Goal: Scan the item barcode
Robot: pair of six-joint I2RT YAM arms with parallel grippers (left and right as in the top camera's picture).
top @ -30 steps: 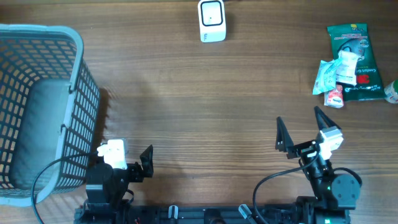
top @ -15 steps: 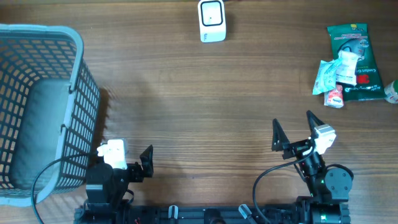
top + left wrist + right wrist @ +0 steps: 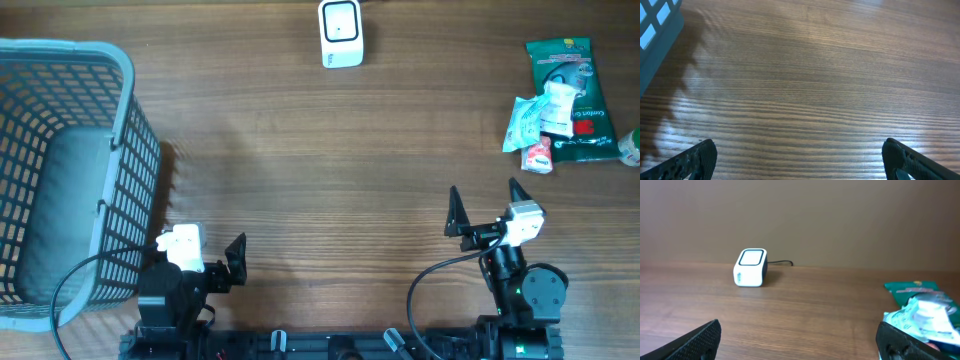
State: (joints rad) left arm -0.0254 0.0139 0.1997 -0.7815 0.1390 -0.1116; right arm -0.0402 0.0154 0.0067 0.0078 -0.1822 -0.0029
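Observation:
The white barcode scanner (image 3: 341, 33) stands at the far edge of the table, and the right wrist view shows it (image 3: 750, 268) far ahead to the left. The items, a green packet (image 3: 572, 95) under small white-green sachets (image 3: 545, 118), lie in a pile at the far right (image 3: 925, 315). My right gripper (image 3: 484, 200) (image 3: 799, 336) hovers open near the front edge, well short of the pile, with nothing between its fingers. By the front left, my left gripper (image 3: 208, 258) (image 3: 797, 156) is open over bare wood.
A large grey mesh basket (image 3: 130, 170) fills the left side, and its corner (image 3: 655, 30) shows in the left wrist view. A cable runs from the scanner's back. Something white and green (image 3: 630, 148) peeks in at the right edge.
My right gripper swung slightly left and then back, and it now points more squarely at the far edge. The left arm, scanner and items have not moved.

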